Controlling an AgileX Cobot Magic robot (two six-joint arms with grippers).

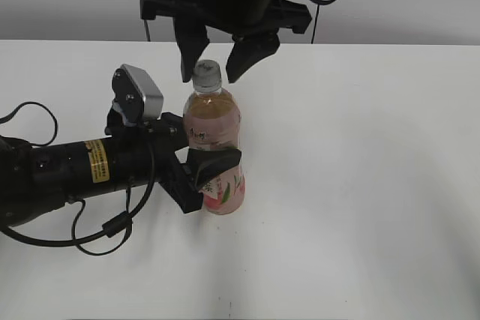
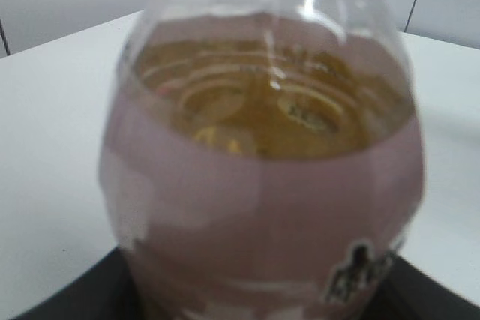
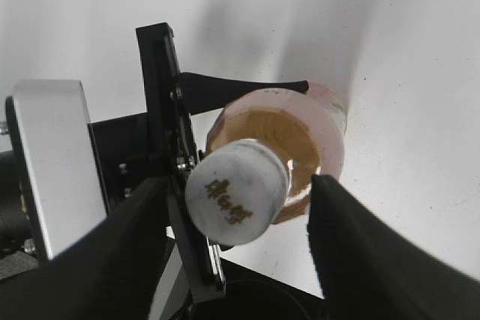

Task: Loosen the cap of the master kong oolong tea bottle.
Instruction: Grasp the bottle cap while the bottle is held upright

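Bottle axis is the governing relation: the master kong oolong tea bottle [image 1: 215,148] stands upright on the white surface [image 1: 360,185], so its long axis runs vertically and the cap [image 1: 207,74] faces straight up toward the right tool [image 1: 217,61].

The left tool [image 1: 201,177] reaches in horizontally from the left and pinches the bottle body at label height, one finger in front of the label and the other behind it. The left wrist view is filled by the bottle shoulder and the amber tea, which fits a close hold on the body.

The right tool hangs directly above the bottle, pointing down. Its two fingers are spread and stand on either side of the cap, left and right of it. In the right wrist view the cap [image 3: 236,201] sits between the dark fingers [image 3: 360,252] with a visible gap on each side, so no contact is made yet.

Judgement: the right arm is the nearer one to the cap, and it is aligned with the bottle axis. The coming move calls for the fingers to press in on the ribbed sides, then rotate about the vertical axis while the left tool resists the turn.
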